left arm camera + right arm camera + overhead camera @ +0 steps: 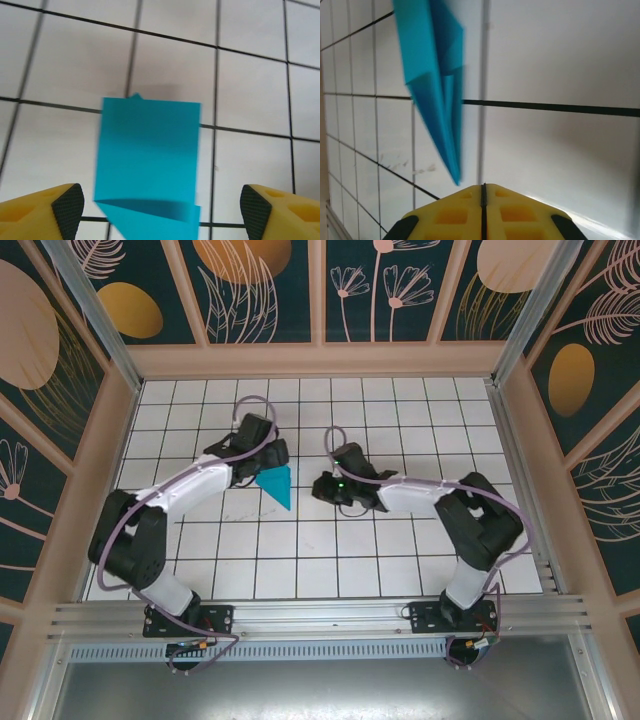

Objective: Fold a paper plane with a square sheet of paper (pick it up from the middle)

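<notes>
The square sheet of paper (276,484) is teal and folded into a slim pointed dart lying on the white grid table, its tip toward the near side. My left gripper (268,462) hovers at its wide far end. In the left wrist view the folded paper (147,150) lies flat between the widely open left gripper (162,205) fingers, touching neither pad. My right gripper (320,487) sits just right of the paper. Seen from the right wrist, the right gripper (483,186) is shut on nothing, and the paper's pointed tip (432,65) lies ahead to its left.
Wooden walls (115,440) with leaf-patterned panels close in the table on the left, back and right. A metal rail (320,615) runs along the near edge by both arm bases. White tiles (400,410) stretch behind and to the right of the grippers.
</notes>
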